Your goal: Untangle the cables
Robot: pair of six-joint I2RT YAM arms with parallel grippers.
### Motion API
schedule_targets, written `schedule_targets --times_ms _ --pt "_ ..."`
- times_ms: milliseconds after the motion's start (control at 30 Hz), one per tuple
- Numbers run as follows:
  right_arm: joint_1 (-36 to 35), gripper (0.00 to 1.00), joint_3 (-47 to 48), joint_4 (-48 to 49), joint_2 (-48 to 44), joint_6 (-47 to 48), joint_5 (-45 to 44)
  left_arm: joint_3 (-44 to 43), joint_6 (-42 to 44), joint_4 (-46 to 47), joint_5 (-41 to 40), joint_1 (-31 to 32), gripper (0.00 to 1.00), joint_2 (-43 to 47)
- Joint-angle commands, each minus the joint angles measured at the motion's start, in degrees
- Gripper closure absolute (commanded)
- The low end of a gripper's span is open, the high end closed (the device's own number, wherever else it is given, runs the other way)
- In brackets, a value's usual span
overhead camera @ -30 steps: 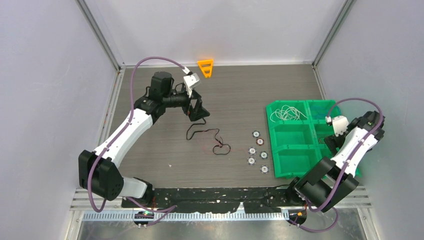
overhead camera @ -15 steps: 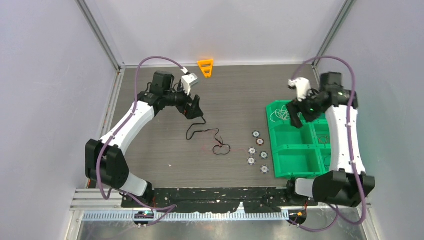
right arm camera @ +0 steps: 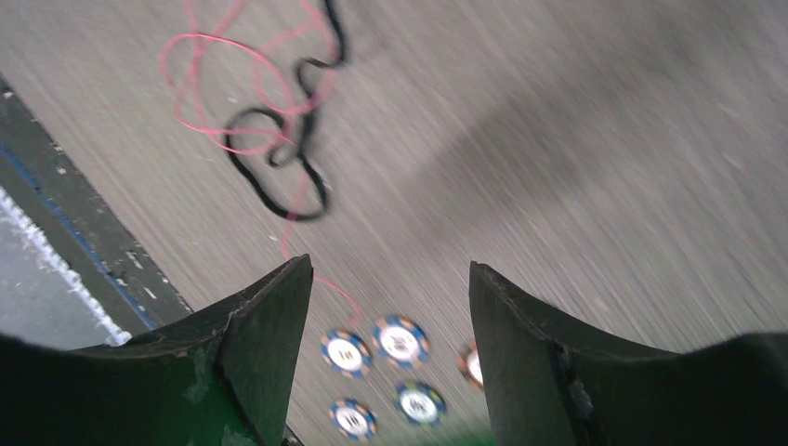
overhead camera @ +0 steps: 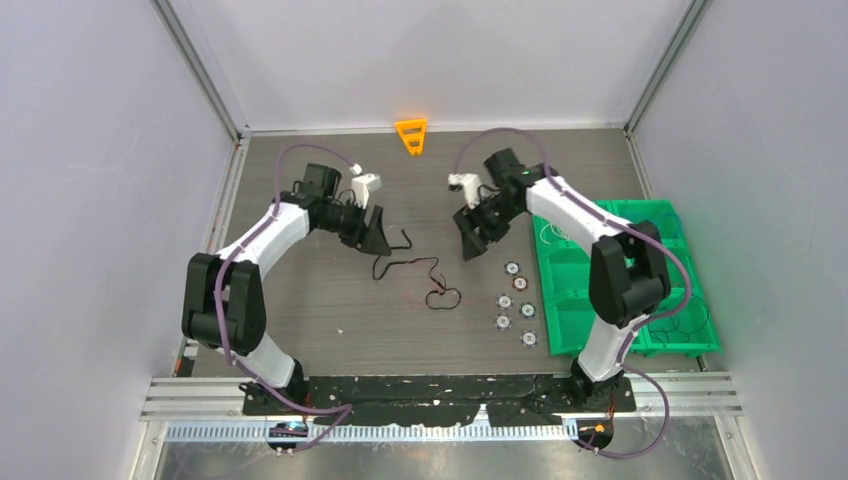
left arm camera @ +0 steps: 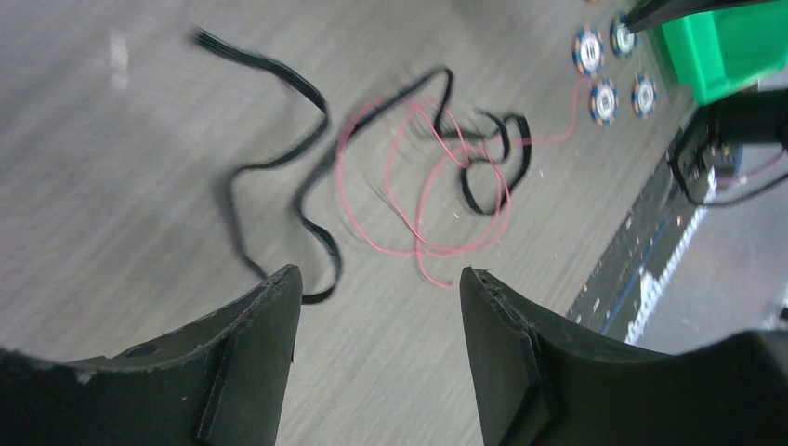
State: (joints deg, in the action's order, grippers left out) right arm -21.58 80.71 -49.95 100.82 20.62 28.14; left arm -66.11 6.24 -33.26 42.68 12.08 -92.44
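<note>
A black cable (overhead camera: 405,266) and a thin red cable (overhead camera: 436,292) lie tangled in loose loops on the middle of the table. They also show in the left wrist view (left arm camera: 437,177) and in the right wrist view (right arm camera: 279,153). My left gripper (overhead camera: 378,232) is open and empty, just left of the black cable's far end. My right gripper (overhead camera: 472,235) is open and empty, above the table to the right of the tangle. A white cable (overhead camera: 552,232) lies in the green tray, partly hidden by the right arm.
A green compartment tray (overhead camera: 610,330) stands at the right. Several poker chips (overhead camera: 515,305) lie between the cables and the tray, also seen in the right wrist view (right arm camera: 400,342). An orange triangular piece (overhead camera: 411,134) sits at the back edge.
My right arm has swung from the tray at the right to the table's middle. My left gripper has moved a little nearer and left. The cables have not moved.
</note>
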Motion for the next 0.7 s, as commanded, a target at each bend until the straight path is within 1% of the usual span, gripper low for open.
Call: schedule_targets --times_ms 0,100,167,233,333,400,433,467,500,533,567,600,633,667 --pt "-5.27 0.32 1.99 6.96 2.49 -5.57 5.31 4.94 5.06 -0.51 4.36 3.72 0.36 4.76" --pt "-9.07 0.32 2.22 10.10 6.02 -7.09 4.66 10.70 3.06 4.43 6.28 4.00 0.30 8.14" --pt "-10.33 0.32 3.14 13.11 8.47 -9.56 3.54 14.38 1.80 8.87 5.46 4.45 0.28 10.04" --pt "-10.63 0.33 4.77 14.44 11.16 -11.74 3.27 15.80 0.75 11.26 4.60 4.55 0.28 10.74" --pt "-10.74 0.36 6.74 15.59 13.93 -13.28 3.29 14.96 -1.10 12.21 3.23 4.33 0.28 9.81" --pt "-10.94 0.40 7.91 15.80 16.40 -13.55 3.42 14.40 -2.18 12.83 3.06 4.12 0.28 9.24" --pt "-11.11 0.46 8.46 15.83 16.90 -13.58 3.57 14.18 -2.64 12.98 2.96 4.06 0.28 9.09" --pt "-11.11 0.49 8.66 15.80 17.73 -13.59 3.84 13.87 -2.76 13.07 2.77 3.95 0.28 9.09" --pt "-11.18 0.55 8.98 15.71 18.05 -13.59 4.38 13.65 -2.85 13.05 2.73 3.78 0.28 9.09" --pt "-11.14 0.59 9.09 15.65 18.35 -13.59 4.69 13.45 -2.87 13.04 2.61 3.56 0.28 9.11" --pt "-11.14 0.67 9.13 15.54 18.31 -13.52 5.42 13.32 -2.82 13.06 2.56 3.30 0.28 9.24" --pt "-11.13 0.70 9.04 15.52 17.93 -13.51 5.82 13.32 -2.77 13.20 2.51 2.96 0.28 9.36" --pt "-11.18 0.77 8.92 15.55 17.58 -13.57 7.03 13.29 -2.80 13.09 2.36 2.63 0.28 9.54" --pt "-11.13 0.81 8.84 15.53 16.63 -13.72 8.58 13.31 -2.62 12.87 2.33 2.26 0.28 9.61"
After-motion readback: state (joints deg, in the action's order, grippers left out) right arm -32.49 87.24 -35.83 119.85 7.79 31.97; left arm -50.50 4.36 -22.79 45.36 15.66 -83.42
